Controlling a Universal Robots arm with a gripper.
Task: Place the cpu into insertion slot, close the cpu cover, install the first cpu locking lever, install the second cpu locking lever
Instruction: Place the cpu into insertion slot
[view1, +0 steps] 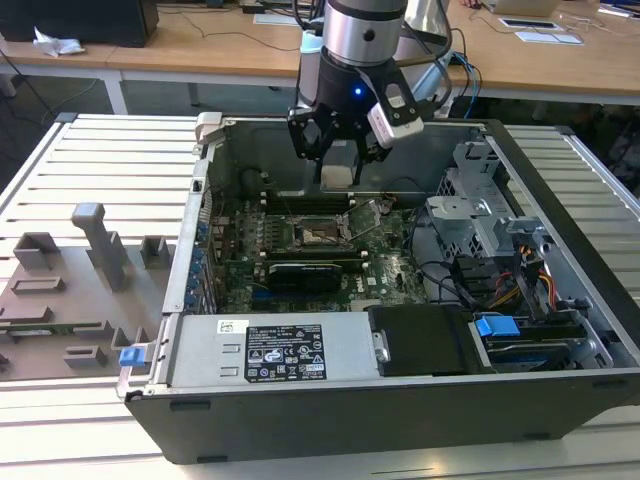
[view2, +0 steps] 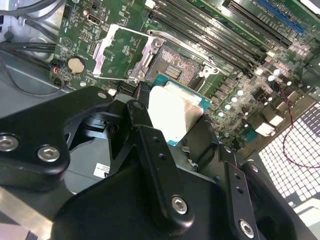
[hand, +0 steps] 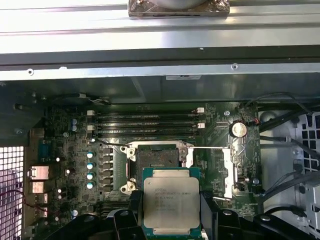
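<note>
gripper (view1: 338, 168): fingers clamped on the cpu's edges, poised above the motherboard (view1: 400, 270)
cpu (hand: 171, 202): held flat, clear of the slot
insertion slot (hand: 157, 160): dark centre exposed
cpu cover (hand: 227, 170): swung open beside the slot

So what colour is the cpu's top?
The cpu top is pale silver-grey, best seen in the first wrist view.

The chip (hand: 171, 202) has a pale silver-grey top with a teal-green edge. The gripper (view1: 338, 172) is black. The circuit board (hand: 70, 145) is green. Its socket (hand: 156, 161) is dark with a silvery rim, and the cover plate (hand: 228, 170) is silvery. The case (view1: 380, 410) is dark grey with blue clips (view1: 497, 326). The table (view1: 100, 160) is pale and ribbed in stripes.
</note>
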